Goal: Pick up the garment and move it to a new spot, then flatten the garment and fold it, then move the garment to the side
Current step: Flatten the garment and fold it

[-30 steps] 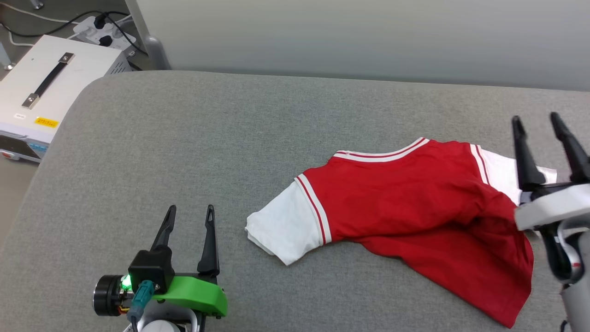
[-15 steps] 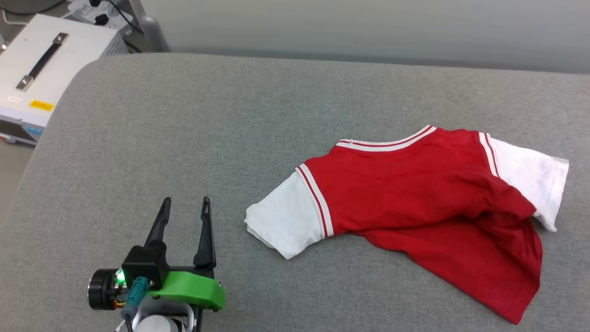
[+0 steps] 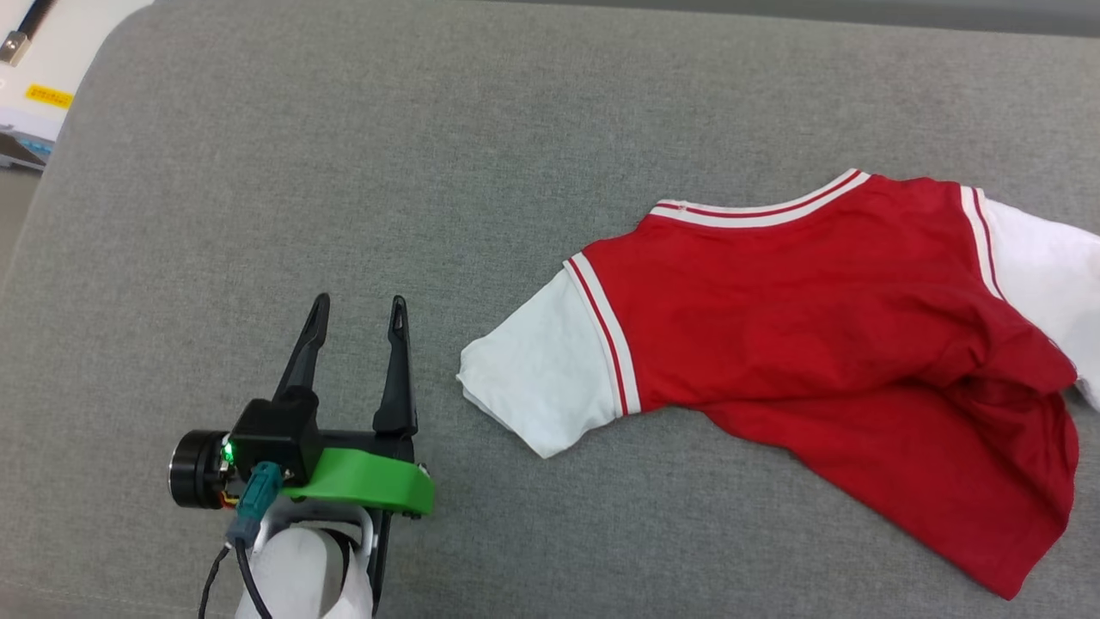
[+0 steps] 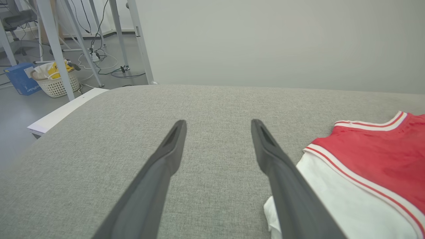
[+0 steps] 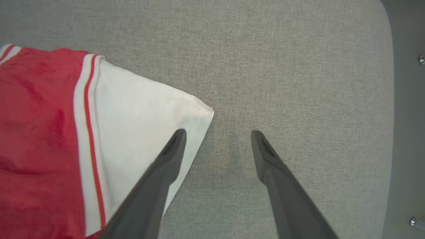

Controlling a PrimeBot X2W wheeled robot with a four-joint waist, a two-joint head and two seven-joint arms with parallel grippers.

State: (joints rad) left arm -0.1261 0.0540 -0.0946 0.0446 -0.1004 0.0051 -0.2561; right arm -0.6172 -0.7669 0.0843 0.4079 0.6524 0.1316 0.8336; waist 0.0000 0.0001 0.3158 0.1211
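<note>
The garment (image 3: 799,344) is a red T-shirt with white sleeves and striped trim, lying rumpled on the right half of the grey cushioned table (image 3: 430,155). My left gripper (image 3: 359,303) stands open at the lower left, empty, a short way left of the shirt's near white sleeve (image 3: 537,387). In the left wrist view that sleeve (image 4: 332,205) lies just right of my open left gripper (image 4: 217,123). In the right wrist view my right gripper (image 5: 217,133) hangs open above the table, its left finger over the tip of the other white sleeve (image 5: 142,109), holding nothing.
A white box (image 3: 34,77) with a yellow label stands off the table's far left corner. The left wrist view shows metal frame legs (image 4: 53,43), a white basket (image 4: 56,83) and cables on the floor beyond the table. The table's right edge (image 5: 391,116) is near my right gripper.
The head camera has tilted down, so the whole picture shifted. My right gripper, seen at the right edge a second ago, has left the head view. The shirt lies as before.
</note>
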